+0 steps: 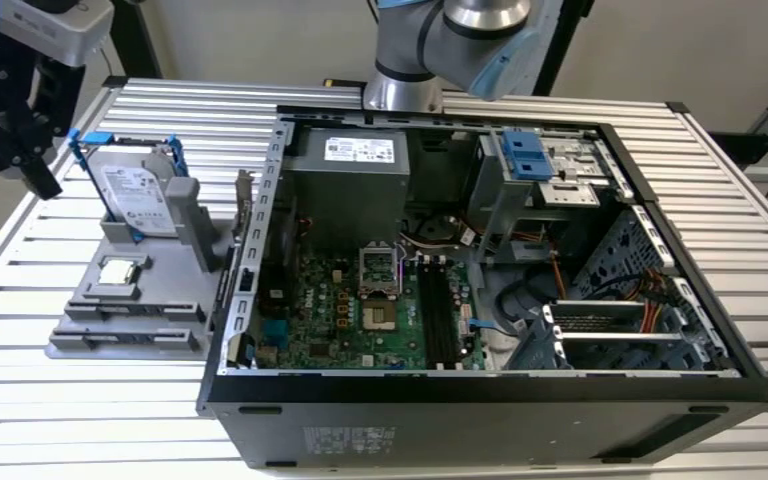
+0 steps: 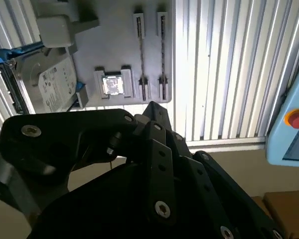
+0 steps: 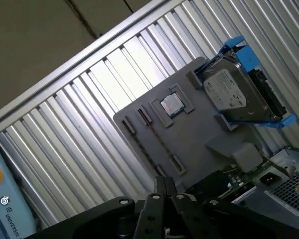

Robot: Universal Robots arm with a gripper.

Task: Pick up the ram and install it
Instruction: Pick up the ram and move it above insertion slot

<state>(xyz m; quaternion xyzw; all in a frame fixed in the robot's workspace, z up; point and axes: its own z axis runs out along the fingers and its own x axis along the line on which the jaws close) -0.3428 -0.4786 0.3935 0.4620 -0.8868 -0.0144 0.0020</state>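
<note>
The ram is in view. My gripper (image 1: 37,172) hangs high at the exterior view's left, beyond the back left corner of the grey parts holder (image 1: 157,335). In both wrist views its black fingers meet at their tips (image 3: 164,185) (image 2: 152,107), shut, with nothing showing between them. The holder's two long narrow slots (image 2: 152,50) (image 3: 152,142) each have a ram stick standing in them. Dark memory slots (image 1: 438,310) run along the motherboard in the open computer case (image 1: 491,385); what sits in them I cannot make out.
On the holder a silver hard drive with blue rails (image 1: 137,195) (image 3: 234,97) stands upright, and a square silver CPU chip (image 1: 120,270) (image 2: 112,84) lies flat. The arm's base (image 1: 404,85) rises behind the case. A blue pendant with a red button (image 2: 295,119) lies off the ribbed table.
</note>
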